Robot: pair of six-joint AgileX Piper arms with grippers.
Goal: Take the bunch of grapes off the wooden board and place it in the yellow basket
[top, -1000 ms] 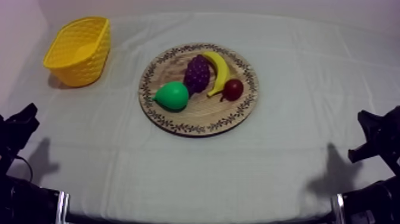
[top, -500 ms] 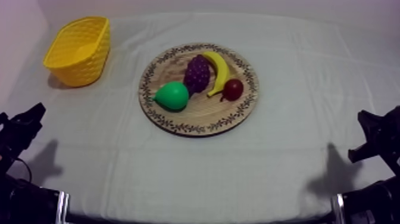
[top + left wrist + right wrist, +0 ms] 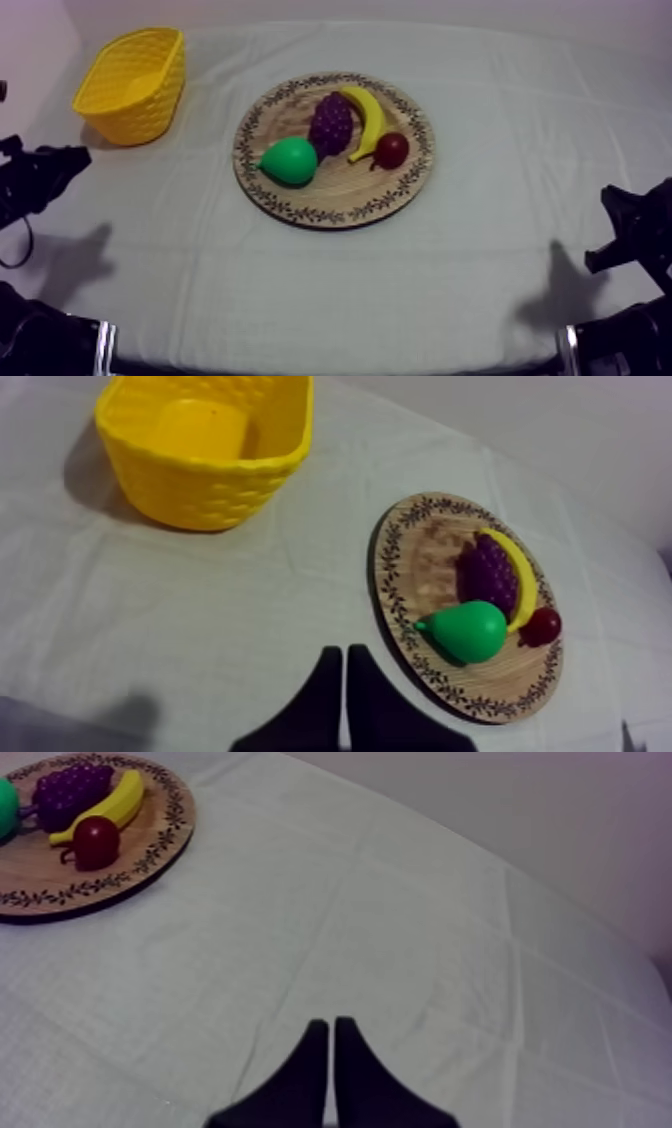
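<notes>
The setting reads as a robotics lab bench, not a home: a table under a plain grey-white cloth (image 3: 330, 290) stands against a bare pale wall (image 3: 580, 802), black robot arms (image 3: 620, 345) flank it, and the props are plastic toy fruit (image 3: 331, 122) on a round wooden board with a patterned rim (image 3: 340, 195) and a yellow basket (image 3: 150, 100).

We see a table (image 3: 480, 80) covered with a grey-white cloth (image 3: 330, 290) that is creased in faint fold lines. Two things rest straight on that cloth: a round wooden board (image 3: 345, 195) with a patterned rim near the middle, and a yellow basket (image 3: 145, 108) well apart from it, toward the far left corner.
</notes>
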